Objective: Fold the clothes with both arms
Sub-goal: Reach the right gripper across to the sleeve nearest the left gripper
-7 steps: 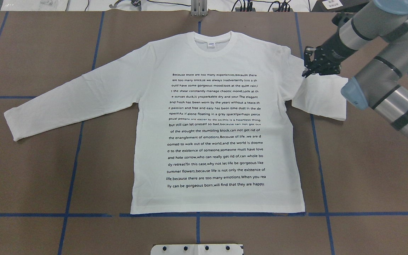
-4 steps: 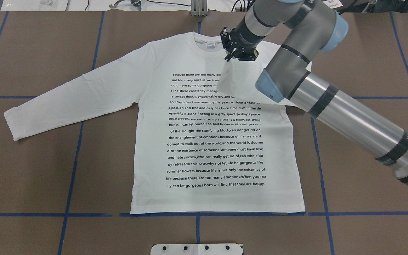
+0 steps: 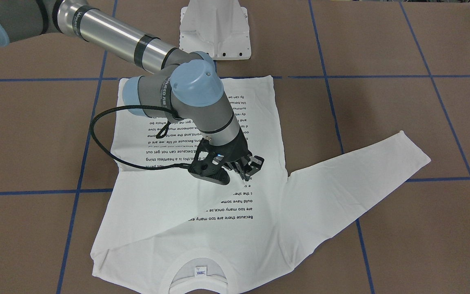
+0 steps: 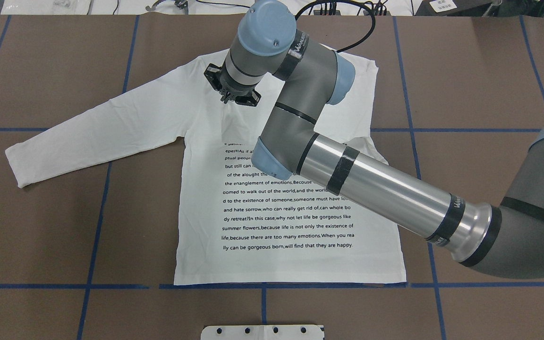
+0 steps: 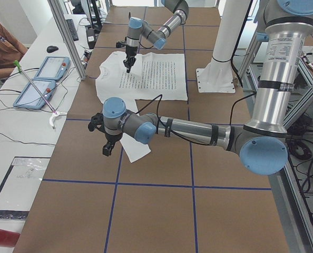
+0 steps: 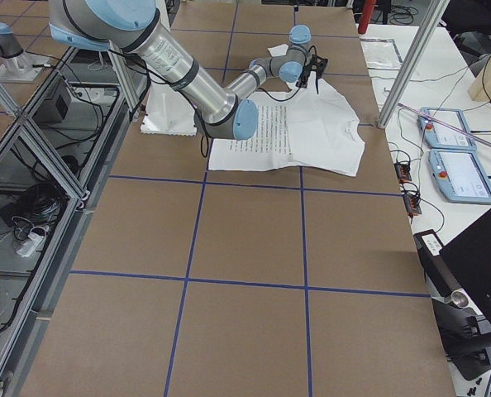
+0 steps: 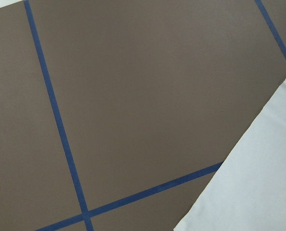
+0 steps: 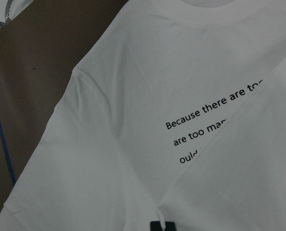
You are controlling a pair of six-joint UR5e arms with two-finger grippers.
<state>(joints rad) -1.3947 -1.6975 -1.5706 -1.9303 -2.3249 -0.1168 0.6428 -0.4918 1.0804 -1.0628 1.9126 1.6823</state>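
The T-shirt (image 4: 201, 255) lies flat mid-frame and looks soft and light, so cuffs and hems suit pinching. The right gripper (image 3: 252, 169) pinches the folded sleeve's cuff over the print. The left gripper (image 5: 107, 150) is spread wide.

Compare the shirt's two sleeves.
The sleeve on the robot's left lies stretched out on the table; the sleeve on its right is folded across the chest. The first covers no text; the second hides its top lines. Both are white and long.
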